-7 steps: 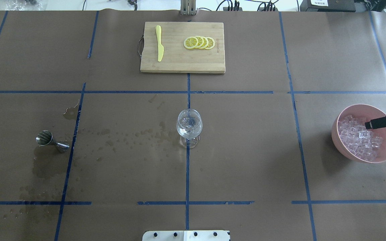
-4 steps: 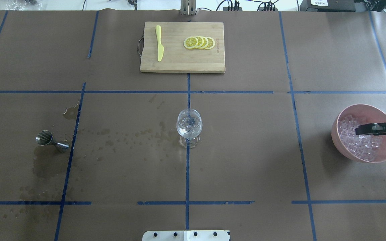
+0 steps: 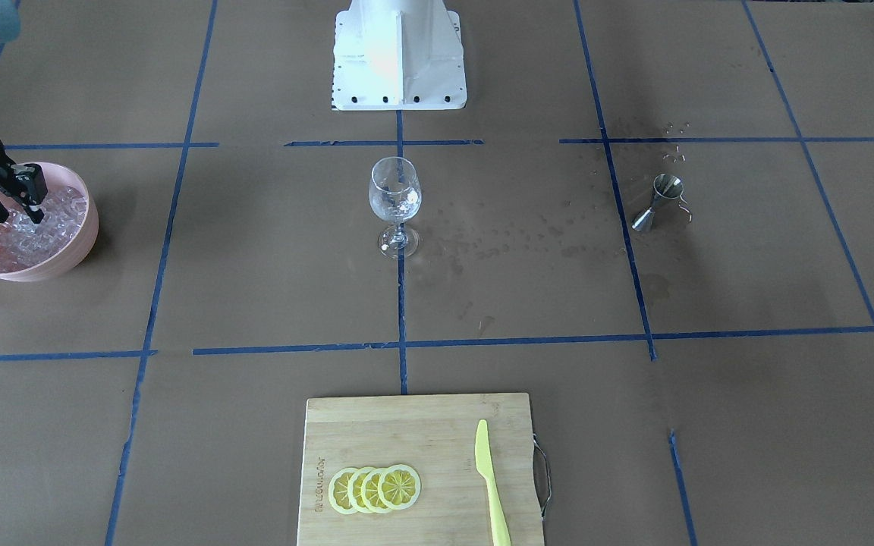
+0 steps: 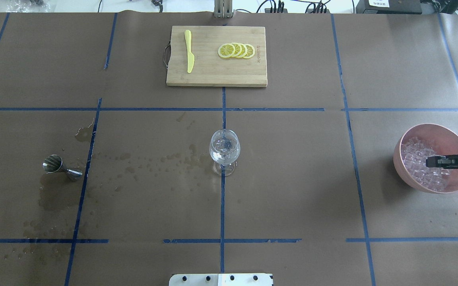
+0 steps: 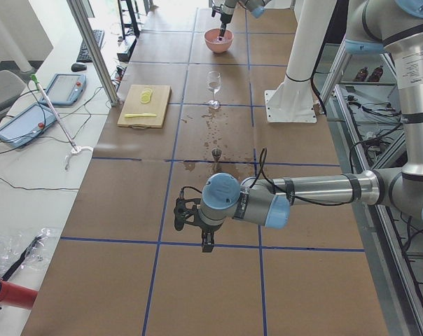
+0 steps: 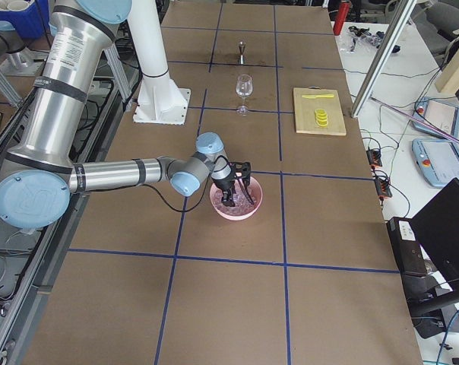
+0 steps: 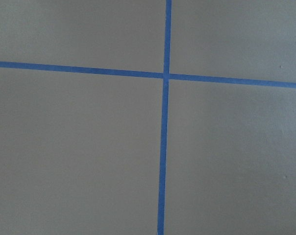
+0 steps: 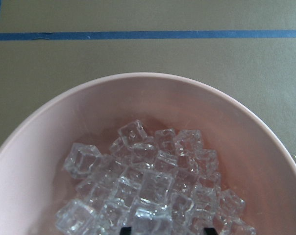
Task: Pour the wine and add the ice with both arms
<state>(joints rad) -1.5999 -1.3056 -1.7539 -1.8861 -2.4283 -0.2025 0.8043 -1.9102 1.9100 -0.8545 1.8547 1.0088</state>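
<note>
Right claw point(image 3: 20, 212), prongs apart, dips into glassy ice cubes point(image 8: 148, 191) (round pink bowl point(image 8: 50, 127)); left claw point(image 5: 206, 243) unclear.

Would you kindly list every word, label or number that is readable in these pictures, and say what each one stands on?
No text is legible; these show lettering that cannot be made out:
Lettering burnt into the cutting board, beside the lemon slices: too small to read.
Printed label on the right arm: too blurred to read.
Printed label on the left arm: too blurred to read.
White sticker on the black box at the overhead view's top right: too small to read.
</note>
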